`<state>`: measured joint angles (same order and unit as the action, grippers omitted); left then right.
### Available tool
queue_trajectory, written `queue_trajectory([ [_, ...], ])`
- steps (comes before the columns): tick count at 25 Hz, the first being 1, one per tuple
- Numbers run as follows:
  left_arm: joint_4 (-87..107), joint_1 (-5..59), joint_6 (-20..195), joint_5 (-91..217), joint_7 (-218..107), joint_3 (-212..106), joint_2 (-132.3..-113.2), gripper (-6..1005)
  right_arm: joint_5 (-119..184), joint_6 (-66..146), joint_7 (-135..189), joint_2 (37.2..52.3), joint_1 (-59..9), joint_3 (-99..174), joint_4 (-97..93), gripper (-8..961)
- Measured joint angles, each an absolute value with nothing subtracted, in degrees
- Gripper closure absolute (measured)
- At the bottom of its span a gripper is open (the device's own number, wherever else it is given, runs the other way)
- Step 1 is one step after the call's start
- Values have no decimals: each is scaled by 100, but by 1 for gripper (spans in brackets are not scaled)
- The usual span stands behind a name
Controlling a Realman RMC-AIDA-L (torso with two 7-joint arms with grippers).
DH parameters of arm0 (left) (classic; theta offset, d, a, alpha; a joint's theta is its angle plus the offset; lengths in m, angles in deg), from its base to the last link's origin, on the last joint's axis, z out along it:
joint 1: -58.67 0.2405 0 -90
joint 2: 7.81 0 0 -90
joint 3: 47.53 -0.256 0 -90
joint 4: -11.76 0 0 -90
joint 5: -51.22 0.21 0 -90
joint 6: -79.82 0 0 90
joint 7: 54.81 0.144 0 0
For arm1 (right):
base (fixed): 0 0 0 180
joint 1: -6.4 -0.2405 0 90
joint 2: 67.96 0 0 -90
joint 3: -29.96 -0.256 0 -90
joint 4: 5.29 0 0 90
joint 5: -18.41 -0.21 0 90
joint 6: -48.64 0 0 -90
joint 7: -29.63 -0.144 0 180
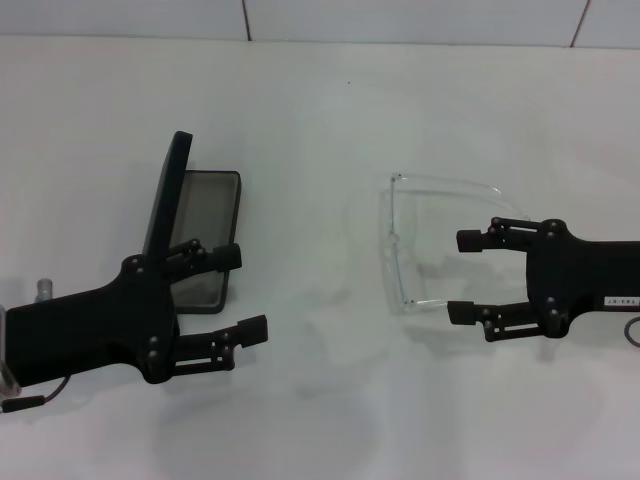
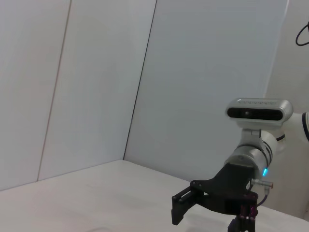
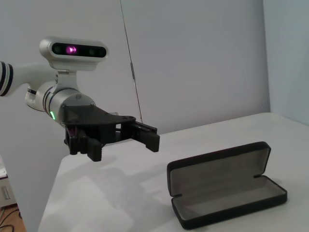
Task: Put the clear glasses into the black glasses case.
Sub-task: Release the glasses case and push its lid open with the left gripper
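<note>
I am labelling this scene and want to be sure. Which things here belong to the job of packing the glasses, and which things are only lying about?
Belong to the job:
- clear glasses, on the table, between the right gripper's open fingers
- black glasses case, open, empty
- left gripper, open, beside the case

Only lying about:
- small metal part at the table's left edge, unclear what it is

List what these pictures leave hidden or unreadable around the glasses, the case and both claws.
- Head view: the left claw and its arm cover part of the black glasses case.
- Head view: the clear glasses are so transparent that their far arm fades into the table.
- Both wrist views: the glasses do not appear.
- Left wrist view: the right claw is cut off by the picture's edge.
</note>
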<state>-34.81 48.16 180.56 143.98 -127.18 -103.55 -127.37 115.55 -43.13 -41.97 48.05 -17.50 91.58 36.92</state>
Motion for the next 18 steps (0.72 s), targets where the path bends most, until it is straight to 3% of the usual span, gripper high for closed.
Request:
queue_trajectory([
  [18, -3501, 4689, 18050, 13907, -12949, -10327, -12741, 120, 11422, -4226, -4120, 4815, -1803, 9151, 3540, 96],
])
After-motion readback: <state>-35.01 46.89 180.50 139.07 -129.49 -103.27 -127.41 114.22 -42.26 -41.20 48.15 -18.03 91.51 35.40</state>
